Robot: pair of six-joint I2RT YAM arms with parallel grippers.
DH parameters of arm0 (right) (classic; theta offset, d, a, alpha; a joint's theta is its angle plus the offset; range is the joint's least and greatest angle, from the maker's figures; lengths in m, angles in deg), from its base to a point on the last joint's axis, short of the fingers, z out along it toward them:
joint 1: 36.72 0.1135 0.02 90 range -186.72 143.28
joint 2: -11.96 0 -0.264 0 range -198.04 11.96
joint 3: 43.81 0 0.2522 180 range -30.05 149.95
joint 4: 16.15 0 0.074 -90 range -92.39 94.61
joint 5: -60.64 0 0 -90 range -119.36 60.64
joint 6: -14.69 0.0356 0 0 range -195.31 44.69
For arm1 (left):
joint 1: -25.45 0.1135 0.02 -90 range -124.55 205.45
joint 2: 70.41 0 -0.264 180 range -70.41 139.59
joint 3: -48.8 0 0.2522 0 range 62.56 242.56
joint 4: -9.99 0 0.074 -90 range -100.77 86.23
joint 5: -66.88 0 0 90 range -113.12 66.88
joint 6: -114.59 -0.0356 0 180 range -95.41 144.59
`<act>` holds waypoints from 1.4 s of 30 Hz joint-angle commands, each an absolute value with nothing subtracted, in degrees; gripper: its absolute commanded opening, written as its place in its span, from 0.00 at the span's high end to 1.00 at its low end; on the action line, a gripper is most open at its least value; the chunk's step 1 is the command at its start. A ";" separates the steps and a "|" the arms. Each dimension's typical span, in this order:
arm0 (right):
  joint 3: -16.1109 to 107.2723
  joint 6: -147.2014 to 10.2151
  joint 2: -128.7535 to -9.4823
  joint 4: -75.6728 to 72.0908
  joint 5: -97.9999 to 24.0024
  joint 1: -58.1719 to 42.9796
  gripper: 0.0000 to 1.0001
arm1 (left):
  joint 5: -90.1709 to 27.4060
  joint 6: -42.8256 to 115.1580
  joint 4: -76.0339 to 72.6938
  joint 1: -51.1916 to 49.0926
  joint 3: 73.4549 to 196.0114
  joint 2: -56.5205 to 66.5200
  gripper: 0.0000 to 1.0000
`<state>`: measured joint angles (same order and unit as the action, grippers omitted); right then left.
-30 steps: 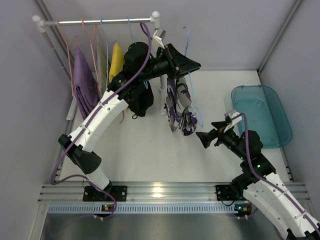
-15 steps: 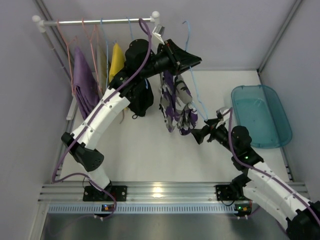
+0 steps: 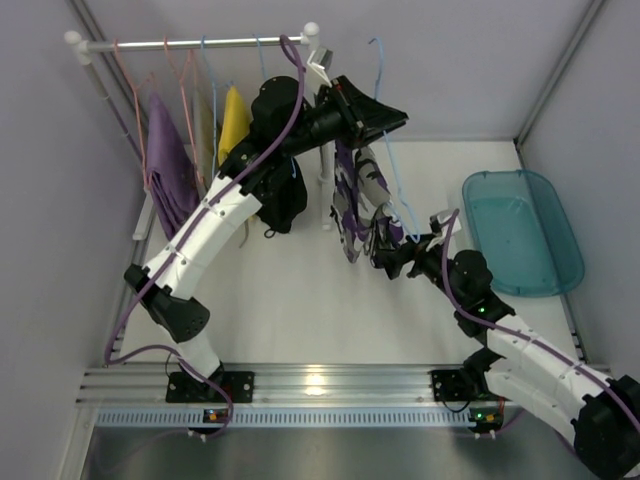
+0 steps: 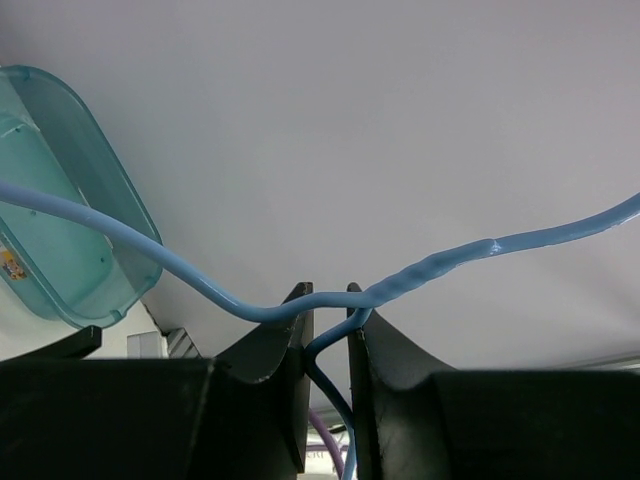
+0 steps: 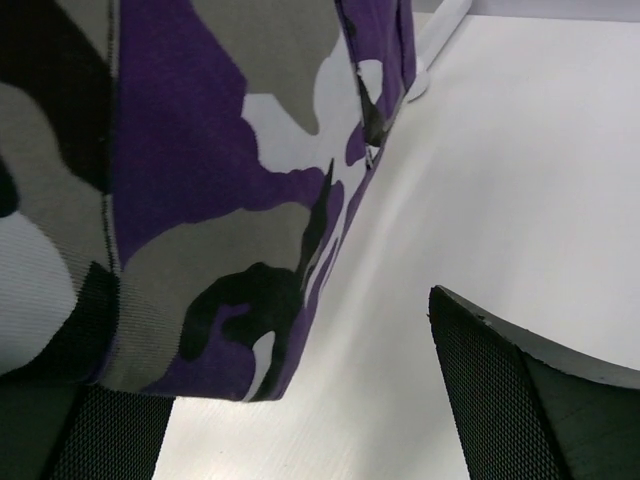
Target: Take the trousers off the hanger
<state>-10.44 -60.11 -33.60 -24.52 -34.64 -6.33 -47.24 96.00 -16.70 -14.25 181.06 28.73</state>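
The camouflage trousers, purple, white and dark, hang from a blue wire hanger off the rail. My left gripper is shut on the hanger's wire neck, which runs between its fingers in the left wrist view. The black trousers hang behind my left arm, partly hidden. My right gripper is open at the lower end of the camouflage trousers. In the right wrist view the cloth's bottom corner lies between the spread fingers, close to the left one.
A teal bin stands at the right, also in the left wrist view. The rail carries a lilac garment, a yellow garment and a beige one. Its white post stands behind the trousers.
My right gripper has moved left and forward up to the lower end of the camouflage trousers. My left gripper has stayed shut on the hanger, and the trousers have swung slightly.
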 commanded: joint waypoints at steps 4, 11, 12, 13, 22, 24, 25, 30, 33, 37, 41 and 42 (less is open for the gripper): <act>-6.33 -61.51 -35.58 -32.44 -29.71 -4.47 0.10 | -46.94 96.22 -4.30 -15.59 186.31 27.42 1.00; -4.92 -59.22 -36.38 -33.50 -32.51 -4.38 0.02 | -46.76 96.04 -4.39 -16.12 186.49 27.77 1.00; -4.83 -59.14 -36.38 -33.59 -32.87 -4.21 0.01 | -46.76 96.04 -4.30 -16.12 186.49 27.85 1.00; -4.57 -59.22 -36.46 -33.67 -33.13 -4.03 0.01 | -46.76 96.13 -4.39 -16.12 186.40 27.94 1.00; -3.25 -60.36 -37.61 -33.41 -32.53 -3.32 0.01 | -46.94 96.22 -2.45 -16.56 186.67 27.94 1.00; -2.98 -61.07 -37.87 -33.06 -29.82 -3.32 0.07 | -46.94 96.22 -2.37 -16.65 186.75 27.94 1.00; -2.72 -62.11 -38.05 -32.54 -28.14 -3.32 0.11 | -46.94 96.22 -2.45 -16.65 186.75 27.94 1.00; -2.28 -64.06 -38.40 -32.36 -23.21 -3.32 0.32 | -47.38 96.48 -2.46 -16.65 186.67 27.68 1.00; -1.67 -63.44 -39.01 -33.58 -23.03 -3.32 0.35 | -47.47 96.74 -2.81 -17.00 186.40 27.50 1.00; 0.35 -62.74 -39.98 -33.76 -23.03 -3.32 0.32 | -47.64 97.01 -2.89 -17.44 184.91 26.98 1.00; 3.16 -63.26 -41.38 -32.71 -21.89 -3.32 0.36 | -47.91 97.71 -2.98 -17.88 183.24 26.54 1.00; 3.87 -63.44 -41.73 -32.62 -21.54 -3.32 0.37 | -48.08 97.80 -3.16 -17.88 183.15 26.36 1.00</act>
<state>-1.02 -62.86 -41.18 -27.58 -24.43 -4.43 -46.15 96.42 -13.75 -16.55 181.70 29.51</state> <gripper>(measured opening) 0.636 0.224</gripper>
